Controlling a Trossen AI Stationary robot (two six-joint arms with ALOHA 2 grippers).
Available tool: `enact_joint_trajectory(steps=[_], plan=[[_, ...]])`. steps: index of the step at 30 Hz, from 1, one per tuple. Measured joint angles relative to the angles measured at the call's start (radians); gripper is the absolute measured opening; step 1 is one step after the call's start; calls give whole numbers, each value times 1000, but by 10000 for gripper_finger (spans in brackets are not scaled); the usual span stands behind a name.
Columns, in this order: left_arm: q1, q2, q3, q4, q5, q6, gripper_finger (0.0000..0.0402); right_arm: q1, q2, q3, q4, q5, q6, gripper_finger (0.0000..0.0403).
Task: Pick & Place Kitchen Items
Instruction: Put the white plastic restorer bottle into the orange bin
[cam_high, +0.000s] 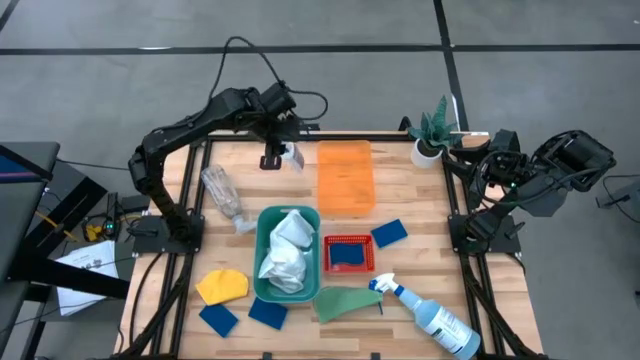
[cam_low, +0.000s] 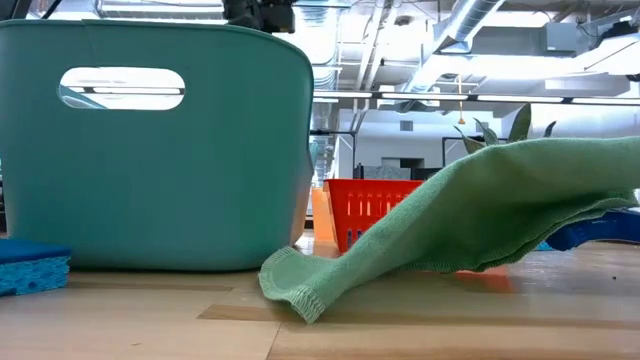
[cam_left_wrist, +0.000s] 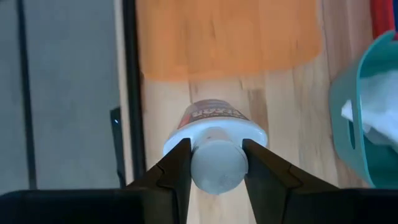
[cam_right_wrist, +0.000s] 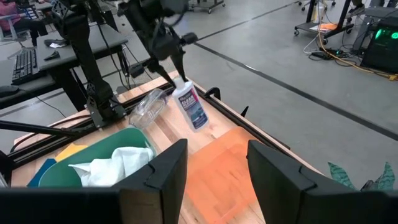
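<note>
My left gripper (cam_high: 283, 152) is up near the far edge of the table (cam_high: 400, 195), and its two fingers (cam_left_wrist: 177, 171) are squeezed tight on the cap of the small white bottle (cam_left_wrist: 214, 127). The bottle hangs tilted in the air, just beside the orange tray (cam_high: 345, 176). From my right wrist camera I can see the same bottle (cam_right_wrist: 189, 104) dangling from that gripper over the wood.

My right gripper (cam_right_wrist: 214, 174) waits off the right side of the table, near the green plant (cam_high: 432, 128), and its fingers are spread apart with nothing between them.

In the middle sits the teal bin (cam_high: 262, 250) with the white cloth (cam_high: 286, 250) bunched up inside it. Just beside it is a small red basket (cam_high: 349, 254) with a blue sponge in it. Another blue sponge (cam_high: 389, 233) lies near the basket. The green cloth (cam_high: 345, 302) lies in front of the bin, and the spray bottle (cam_high: 430, 315) lies on its side next to the cloth. The yellow cloth (cam_high: 222, 286) is on the left, with two more blue sponges (cam_high: 218, 319) close by. A clear plastic bottle (cam_high: 222, 192) lies on the left part of the table
</note>
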Motion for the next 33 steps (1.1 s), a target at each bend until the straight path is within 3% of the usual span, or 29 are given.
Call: enact_joint_trajectory(steps=[11, 24, 33], plan=[[-32, 60, 155, 26, -14, 0, 110, 0, -16, 0, 0, 0, 0, 159], [-77, 335, 454, 35, -8, -1, 110, 0, -22, 0, 0, 0, -1, 159], [-67, 429, 490, 56, -7, -1, 110, 0, -34, 0, 0, 3, -15, 159]])
